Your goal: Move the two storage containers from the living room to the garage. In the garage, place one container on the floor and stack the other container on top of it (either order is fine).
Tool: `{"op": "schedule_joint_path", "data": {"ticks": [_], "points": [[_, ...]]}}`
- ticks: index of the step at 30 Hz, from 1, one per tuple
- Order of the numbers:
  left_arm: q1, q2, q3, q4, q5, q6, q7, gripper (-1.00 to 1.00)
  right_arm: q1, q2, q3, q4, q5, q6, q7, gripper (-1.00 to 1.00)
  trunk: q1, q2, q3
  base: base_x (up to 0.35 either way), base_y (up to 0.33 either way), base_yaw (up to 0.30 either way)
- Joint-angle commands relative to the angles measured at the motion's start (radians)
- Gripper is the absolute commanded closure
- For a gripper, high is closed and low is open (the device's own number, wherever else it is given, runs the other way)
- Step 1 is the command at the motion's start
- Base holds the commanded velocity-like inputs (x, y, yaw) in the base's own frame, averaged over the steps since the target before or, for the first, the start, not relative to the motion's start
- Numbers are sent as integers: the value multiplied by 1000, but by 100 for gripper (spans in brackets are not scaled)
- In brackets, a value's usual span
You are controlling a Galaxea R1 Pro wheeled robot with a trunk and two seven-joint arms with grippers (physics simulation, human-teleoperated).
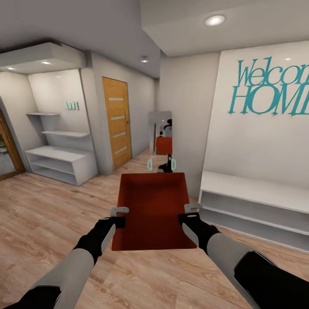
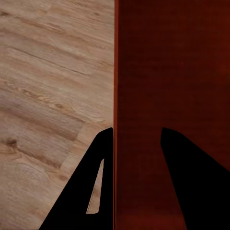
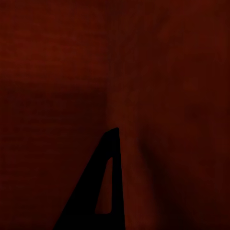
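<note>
One orange-red storage container (image 1: 154, 210) hangs in front of me above light wood planks, held between both arms. My left gripper (image 1: 120, 216) is shut on its left wall. In the left wrist view the gripper (image 2: 138, 129) has one dark finger outside and one inside the container (image 2: 172, 72). My right gripper (image 1: 191, 213) is shut on the right wall. The right wrist view shows one finger (image 3: 108, 158) against the red inside of the container (image 3: 57, 57). The garage and its floor are out of view.
I am in a hallway with wood-plank flooring (image 1: 51, 214). A low white bench shelf (image 1: 257, 201) stands close on the right under teal wall lettering. White shelving (image 1: 64, 163) is at the left, a wood-panelled door (image 1: 116, 122) beyond it, and a mirror (image 1: 162, 137) straight ahead.
</note>
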Motion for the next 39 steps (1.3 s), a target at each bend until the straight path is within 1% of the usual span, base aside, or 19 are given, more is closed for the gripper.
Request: {"op": "schedule_joint_path", "data": {"ticks": [1,34,39], "points": [[0,1,5,1,5,5,8,100,-1,-22,-17,-4,21,-31,-7,100,1,-1,0,321,0,256],[0,1,5,1,5,5,7,100,-1,-22,-17,-4,21,-31,-7,100,1,-1,0,321,0,256],[0,1,4,1,5,5,7,100,-1,-22,-17,-4,21,-31,-7,100,1,-1,0,321,0,90]]}}
